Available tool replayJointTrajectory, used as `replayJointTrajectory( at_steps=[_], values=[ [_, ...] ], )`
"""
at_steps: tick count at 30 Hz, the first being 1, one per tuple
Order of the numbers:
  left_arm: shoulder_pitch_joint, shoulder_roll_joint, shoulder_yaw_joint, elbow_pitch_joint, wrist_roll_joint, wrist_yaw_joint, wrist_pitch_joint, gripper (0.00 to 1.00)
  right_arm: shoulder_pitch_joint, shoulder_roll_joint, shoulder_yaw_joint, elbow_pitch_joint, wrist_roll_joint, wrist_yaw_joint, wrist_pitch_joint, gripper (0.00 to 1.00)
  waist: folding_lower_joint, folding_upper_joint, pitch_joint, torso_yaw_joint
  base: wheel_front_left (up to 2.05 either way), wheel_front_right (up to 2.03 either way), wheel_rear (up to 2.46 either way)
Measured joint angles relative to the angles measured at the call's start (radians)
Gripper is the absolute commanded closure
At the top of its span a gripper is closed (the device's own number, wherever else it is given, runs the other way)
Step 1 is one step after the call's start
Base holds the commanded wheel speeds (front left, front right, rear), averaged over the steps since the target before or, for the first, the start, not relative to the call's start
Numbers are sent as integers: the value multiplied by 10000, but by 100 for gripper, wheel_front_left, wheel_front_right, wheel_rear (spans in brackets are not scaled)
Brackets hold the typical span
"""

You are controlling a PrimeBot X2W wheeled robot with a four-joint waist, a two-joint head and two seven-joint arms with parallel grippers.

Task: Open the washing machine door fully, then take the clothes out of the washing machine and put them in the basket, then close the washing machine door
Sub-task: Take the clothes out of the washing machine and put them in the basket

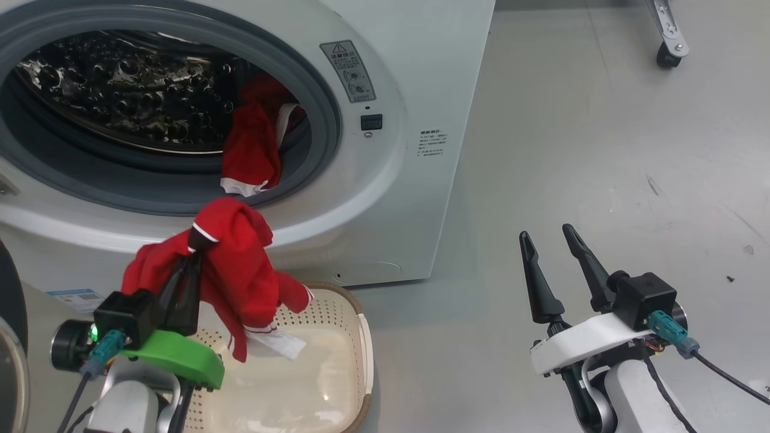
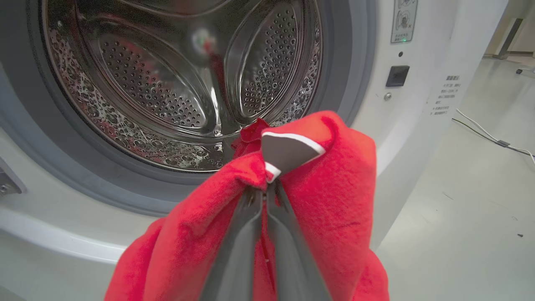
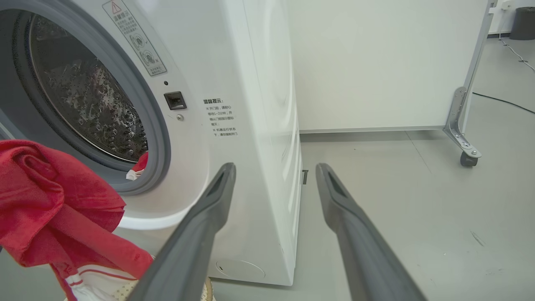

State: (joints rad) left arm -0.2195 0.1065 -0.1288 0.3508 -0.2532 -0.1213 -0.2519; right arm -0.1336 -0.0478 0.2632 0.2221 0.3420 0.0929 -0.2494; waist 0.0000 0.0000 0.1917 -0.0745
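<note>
The white washing machine (image 1: 385, 150) stands open, and a strip of the washing machine door's black rim (image 1: 11, 288) shows at the far left edge. My left gripper (image 1: 201, 240) is shut on a red garment with white trim (image 1: 240, 270), held up in front of the machine and hanging over the left part of the cream basket (image 1: 361, 349). In the left wrist view the fingers (image 2: 246, 234) pinch that garment (image 2: 334, 188) before the steel drum (image 2: 167, 83). More red clothes (image 1: 252, 150) drape over the grey ring. My right gripper (image 1: 546, 232) is open and empty above the floor.
A white panel on a metal caster leg (image 3: 462, 125) stands behind and to the right of the machine. Thin cables (image 2: 493, 138) lie on the grey floor near it. Bare floor (image 1: 601, 180) stretches to the right of the machine and basket.
</note>
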Motion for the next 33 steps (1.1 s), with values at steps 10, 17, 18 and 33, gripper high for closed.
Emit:
replayJointTrajectory(
  at_steps=[10,17,18,33],
  values=[
    [561,79,-251,598,-102,-29,412,100,-12,0,242,-71,-115,25,0,0,0,0,458,-219,0,0,0],
    [563,123,-472,1068,-244,-29,782,100,-23,0,234,-199,-207,27,0,0,0,0,960,-401,0,0,0],
    [560,155,-491,1154,-238,-31,840,100,-36,0,238,-224,-219,27,0,0,0,0,1054,-434,0,0,0],
    [-363,759,-1005,2568,23,-31,1988,100,-632,2,259,-767,-240,10,0,0,0,0,2720,-1064,0,0,0]
  ],
)
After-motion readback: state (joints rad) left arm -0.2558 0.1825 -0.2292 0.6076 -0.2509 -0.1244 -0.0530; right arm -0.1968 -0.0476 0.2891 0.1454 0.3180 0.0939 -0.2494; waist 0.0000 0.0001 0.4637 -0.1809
